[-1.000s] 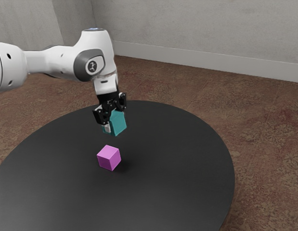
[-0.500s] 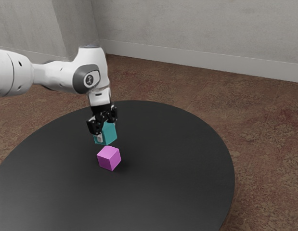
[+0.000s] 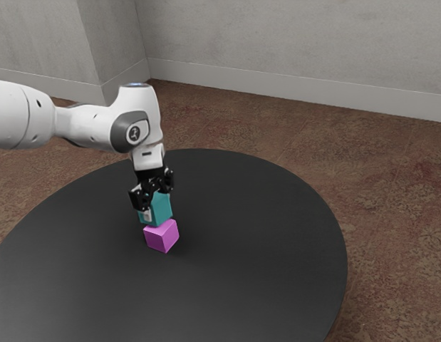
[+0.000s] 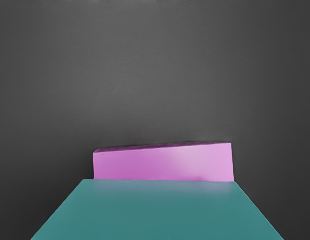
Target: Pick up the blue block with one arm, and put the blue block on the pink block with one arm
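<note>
A white robot arm reaches in from 10 o'clock over a round black worktop (image 3: 277, 235). Its black gripper (image 3: 154, 200) pinches the blue block (image 3: 160, 209) (image 4: 155, 212), which is held a little off-centre over the pink block (image 3: 161, 236) (image 4: 165, 163) near the worktop's centre.

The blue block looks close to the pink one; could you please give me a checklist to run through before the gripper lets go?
1. Gripper shut on the blue block: ok.
2. Blue block over the pink block in the exterior view: ok.
3. Blocks touching, no gap: cannot tell; none is visible from the side.
4. Edges lined up: not ok; in the wrist view the pink block's far edge runs slightly askew to the blue block's edge.
5. Pink block flat on the table: ok.
</note>
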`<control>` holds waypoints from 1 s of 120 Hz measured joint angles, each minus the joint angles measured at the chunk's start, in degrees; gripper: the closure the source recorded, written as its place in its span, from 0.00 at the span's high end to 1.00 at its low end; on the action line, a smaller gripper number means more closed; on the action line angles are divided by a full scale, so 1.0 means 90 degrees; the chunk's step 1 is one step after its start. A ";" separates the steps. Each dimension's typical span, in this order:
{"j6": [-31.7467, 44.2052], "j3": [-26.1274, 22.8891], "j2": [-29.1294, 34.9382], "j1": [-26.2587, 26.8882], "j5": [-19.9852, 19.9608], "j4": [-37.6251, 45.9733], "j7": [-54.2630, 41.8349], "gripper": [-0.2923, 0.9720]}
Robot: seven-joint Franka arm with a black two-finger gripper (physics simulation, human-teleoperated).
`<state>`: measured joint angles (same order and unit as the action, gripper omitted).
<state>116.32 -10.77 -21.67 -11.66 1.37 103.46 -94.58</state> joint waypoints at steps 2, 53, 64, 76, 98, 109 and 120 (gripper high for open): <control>0.0003 -0.0007 0.0000 0.0005 -0.0001 0.0001 -0.0002 0.52; -0.0044 -0.0123 0.0959 0.0048 -0.0145 0.0378 -0.0028 0.72; -0.0393 -0.0482 0.2309 0.0079 -0.0436 0.0562 -0.0015 0.74; -0.1378 -0.0458 0.2931 0.0503 -0.0583 -0.0221 0.0220 0.75; -0.3098 0.1100 0.3020 0.1673 0.0037 -0.1784 0.1470 0.76; -0.3526 0.1182 0.3022 0.1728 0.0101 -0.2010 0.1983 0.76; -0.3800 0.1210 0.3017 0.1733 0.0120 -0.2050 0.2423 0.77</control>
<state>82.12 0.12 5.48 3.94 2.45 85.01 -72.77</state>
